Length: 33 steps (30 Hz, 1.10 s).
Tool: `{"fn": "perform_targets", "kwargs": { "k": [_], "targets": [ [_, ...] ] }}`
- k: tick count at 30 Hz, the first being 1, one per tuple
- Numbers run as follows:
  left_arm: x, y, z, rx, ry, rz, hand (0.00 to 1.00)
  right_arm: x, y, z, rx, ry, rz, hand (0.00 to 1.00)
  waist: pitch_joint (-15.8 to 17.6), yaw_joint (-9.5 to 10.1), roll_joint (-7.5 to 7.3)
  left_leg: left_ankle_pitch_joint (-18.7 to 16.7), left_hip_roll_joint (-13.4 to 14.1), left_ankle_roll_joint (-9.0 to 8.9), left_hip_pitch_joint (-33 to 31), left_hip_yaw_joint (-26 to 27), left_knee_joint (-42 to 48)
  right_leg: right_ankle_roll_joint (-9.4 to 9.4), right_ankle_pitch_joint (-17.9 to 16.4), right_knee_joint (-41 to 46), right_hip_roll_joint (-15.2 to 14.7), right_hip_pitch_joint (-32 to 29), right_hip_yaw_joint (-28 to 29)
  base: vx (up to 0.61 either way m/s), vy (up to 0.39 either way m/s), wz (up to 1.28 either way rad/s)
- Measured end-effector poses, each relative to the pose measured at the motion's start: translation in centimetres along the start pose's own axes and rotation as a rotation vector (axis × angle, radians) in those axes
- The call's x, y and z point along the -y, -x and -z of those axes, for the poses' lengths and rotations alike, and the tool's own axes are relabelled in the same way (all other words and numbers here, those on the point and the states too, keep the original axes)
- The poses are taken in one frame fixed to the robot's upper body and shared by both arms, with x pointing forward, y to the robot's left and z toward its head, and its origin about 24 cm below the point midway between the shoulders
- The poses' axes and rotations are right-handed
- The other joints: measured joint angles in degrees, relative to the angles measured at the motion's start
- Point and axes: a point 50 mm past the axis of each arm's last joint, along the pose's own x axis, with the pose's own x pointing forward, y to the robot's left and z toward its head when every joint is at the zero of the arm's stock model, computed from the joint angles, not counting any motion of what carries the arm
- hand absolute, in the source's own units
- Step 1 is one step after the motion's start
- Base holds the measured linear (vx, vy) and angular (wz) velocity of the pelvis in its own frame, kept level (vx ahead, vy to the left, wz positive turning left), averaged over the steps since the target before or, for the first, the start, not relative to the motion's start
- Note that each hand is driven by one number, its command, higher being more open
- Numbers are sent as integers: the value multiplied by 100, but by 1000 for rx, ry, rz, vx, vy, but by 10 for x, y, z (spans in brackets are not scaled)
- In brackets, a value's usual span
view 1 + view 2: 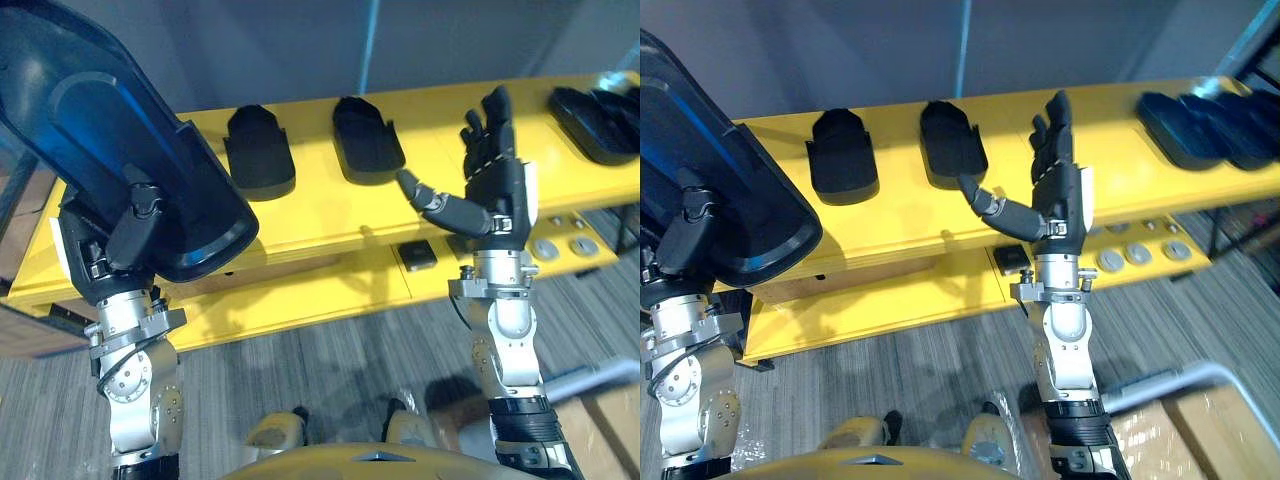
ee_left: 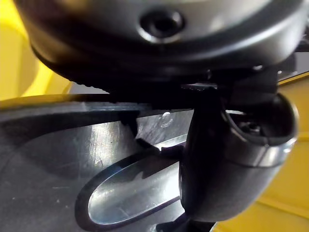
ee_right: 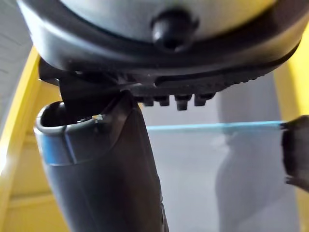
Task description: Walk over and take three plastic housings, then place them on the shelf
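Where grey wall [image 1: 300, 50] begins, housings [image 1: 260, 150] lie on the yellow shelf [image 1: 330, 215].

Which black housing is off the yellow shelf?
The housing gripped by the left hand; the two separate housings and the pile at the right lie on the shelf.
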Motion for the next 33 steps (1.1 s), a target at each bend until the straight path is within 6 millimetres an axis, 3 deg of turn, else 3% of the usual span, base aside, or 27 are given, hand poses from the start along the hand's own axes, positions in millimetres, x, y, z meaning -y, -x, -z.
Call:
{"fn": "perform_targets", "kwargs": {
  "k": [1,5,8,13,15,16,18,19,21,22,24,25,26,27,28,30,32,33],
  "targets": [
    [-1,9,5,-33,38,-11,0,5,-8,-10,48,25,-14,100,-131,-3,356,-179,516,-144,-195,326,183,-126,94,-486,372,348,-466,191,-272,66],
    [9,13,8,-43,89,39,0,24,-10,-21,83,41,36,100,-269,-46,579,90,1150,-260,-114,1134,-193,-295,44,-672,619,640,-950,144,-230,59],
    [22,13,4,-25,117,83,0,34,-5,-21,65,-17,69,100,-273,-49,582,283,1121,-266,25,1197,-524,-315,28,-708,590,709,-1006,58,-55,15],
    [26,17,6,-39,135,69,0,30,11,-8,-38,-67,42,100,-282,-190,574,417,989,-206,19,1059,-683,-290,-11,-750,447,841,-1257,-15,12,29],
    [27,19,7,-47,118,72,0,30,18,-4,-65,-106,60,100,-236,-352,511,309,1128,72,-189,1713,-537,-272,-54,-636,166,875,-1610,-64,72,86],
    [27,19,7,-48,109,78,0,31,19,-3,-66,-113,69,100,-187,-382,453,296,1174,109,-317,1848,-293,-256,-82,-559,38,874,-1695,-91,172,96],
    [26,22,9,-61,60,92,0,27,19,-1,-68,-159,79,100,-69,-357,352,414,1459,-25,-626,2091,476,-20,-182,-189,-600,871,-1764,-93,239,47],
    [25,24,10,-67,48,89,0,24,18,2,-72,-175,71,100,-62,-329,353,468,1524,-45,-629,2078,533,69,-190,-126,-771,853,-1705,-90,351,-5],
    [21,27,17,-94,-1,77,0,11,12,14,-103,-253,34,100,-99,-283,458,613,1575,-63,-473,1877,623,444,-223,60,-1239,661,-1349,-126,479,-41],
    [20,29,21,-111,-6,82,0,6,13,20,-130,-327,28,100,-180,-293,723,528,1607,-161,-352,1831,769,569,-200,2,-1376,579,-1081,-165,535,-38],
    [21,28,21,-108,-8,103,0,2,20,23,-148,-372,49,100,-242,-377,836,-320,1577,-830,-284,1945,666,566,-165,-146,-1405,569,-865,-157,580,-18],
    [16,23,24,-117,-38,137,0,-10,38,38,-221,-450,124,100,-104,-332,430,-672,1294,-658,-339,2249,1021,11,448,-470,-1599,654,-521,-131,535,-25],
    [15,23,25,-124,-38,135,0,-13,40,40,-237,-459,124,100,-96,-295,404,-697,1296,-614,-367,2283,1084,-37,668,-506,-1598,611,-596,-165,595,-67],
    [9,24,31,-166,-13,118,0,-22,47,48,-290,-481,114,100,-46,-150,394,-739,1406,-449,-383,2496,1150,-14,1563,-721,-1504,500,-800,-117,459,-52],
    [5,25,38,-211,4,95,0,-29,49,52,-315,-499,111,100,-36,-158,326,-634,1447,-294,-326,2613,902,-18,1287,-207,-1299,380,-1082,-94,388,-41],
    [4,26,42,-236,11,87,0,-31,47,51,-306,-498,111,100,-55,-167,277,-477,1412,-208,-275,2602,679,54,861,97,-1060,406,-1229,34,200,4],
    [8,25,45,-257,34,104,0,-28,40,39,-244,-471,106,100,-97,-187,209,-135,1226,-60,-275,2530,227,174,79,35,-459,554,-1331,86,192,25],
    [15,24,47,-267,57,128,0,-24,37,32,-211,-454,109,100,-111,-211,188,-17,1074,8,-278,2491,80,105,-65,-311,-242,737,-1344,68,155,28]
  ]
}}
